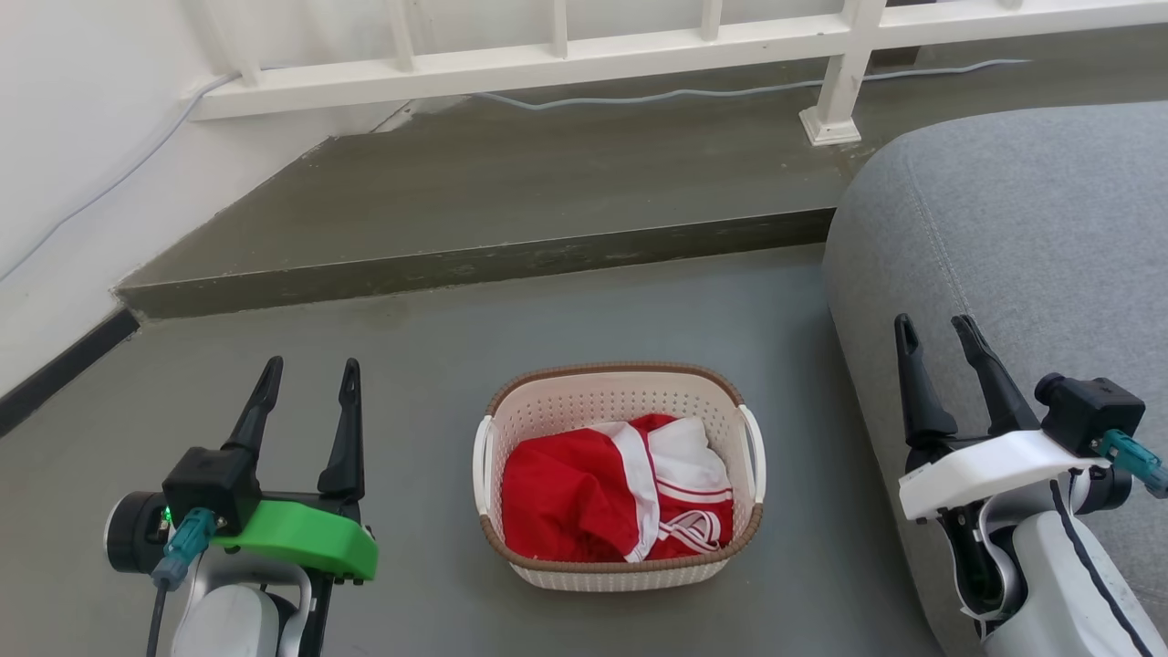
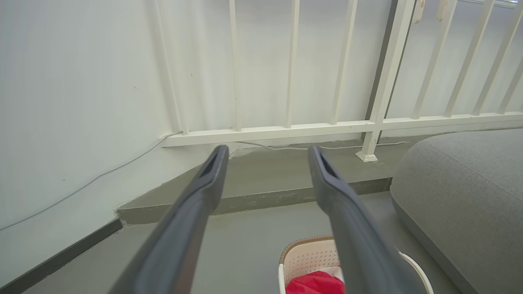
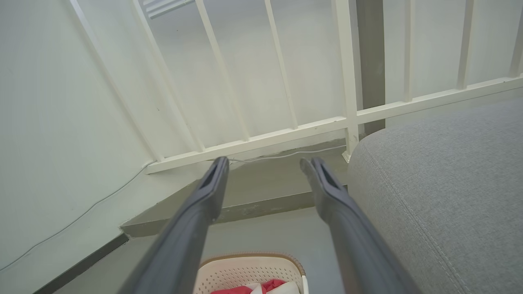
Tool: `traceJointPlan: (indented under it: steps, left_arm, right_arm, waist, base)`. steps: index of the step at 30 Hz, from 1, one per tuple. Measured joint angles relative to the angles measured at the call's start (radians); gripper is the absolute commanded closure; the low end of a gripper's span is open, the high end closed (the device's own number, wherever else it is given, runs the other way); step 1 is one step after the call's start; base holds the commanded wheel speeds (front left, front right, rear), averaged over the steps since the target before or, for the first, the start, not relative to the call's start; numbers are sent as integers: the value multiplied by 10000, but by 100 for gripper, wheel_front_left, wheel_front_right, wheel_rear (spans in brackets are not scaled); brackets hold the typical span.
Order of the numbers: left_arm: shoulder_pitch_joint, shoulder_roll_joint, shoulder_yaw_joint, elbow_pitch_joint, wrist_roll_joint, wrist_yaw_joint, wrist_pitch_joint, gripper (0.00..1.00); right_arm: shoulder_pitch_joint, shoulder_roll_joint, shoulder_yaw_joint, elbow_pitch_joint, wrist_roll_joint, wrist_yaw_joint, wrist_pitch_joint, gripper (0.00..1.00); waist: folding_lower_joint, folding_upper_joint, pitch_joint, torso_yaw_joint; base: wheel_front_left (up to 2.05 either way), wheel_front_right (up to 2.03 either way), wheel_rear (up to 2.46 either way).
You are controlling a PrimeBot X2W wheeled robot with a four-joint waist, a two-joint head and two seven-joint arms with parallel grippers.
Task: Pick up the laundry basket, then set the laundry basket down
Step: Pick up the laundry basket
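- The laundry basket stands upright on the grey floor, a little way in front of the edge of the low step and near the rounded side of the grey sofa – not touching either.
- In the basket lies a crumpled red and white garment; it stays below the brown rim.
- The left gripper hangs over the floor well to the basket's left, its two dark fingers spread apart with nothing between them, tips pointing toward the step.
- The right gripper hangs to the basket's right, in front of the sofa's side, fingers also parted and empty – the gap looks a little narrower than the left one's.
- Neither gripper touches the basket or its white side handles.
- Along the back edge of the step runs a white railing, with a pale cable lying at its foot.
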Motion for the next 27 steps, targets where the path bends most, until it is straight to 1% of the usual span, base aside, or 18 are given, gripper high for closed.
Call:
traceJointPlan:
  steps: [11,27]
  left_arm:
    - [-40,-15,19,-240,31,-38,-27,0]
    - [-745,-36,150,-454,-31,-136,-27,0]
  right_arm:
    - [-5,19,-77,61,-217,35,0,0]
    - [-748,190,-128,12,-305,42,0,0]
  waist:
    - [0,0,317,-4]
    - [0,0,1722,-183]
  base:
    - [0,0,0]
    - [0,0,0]
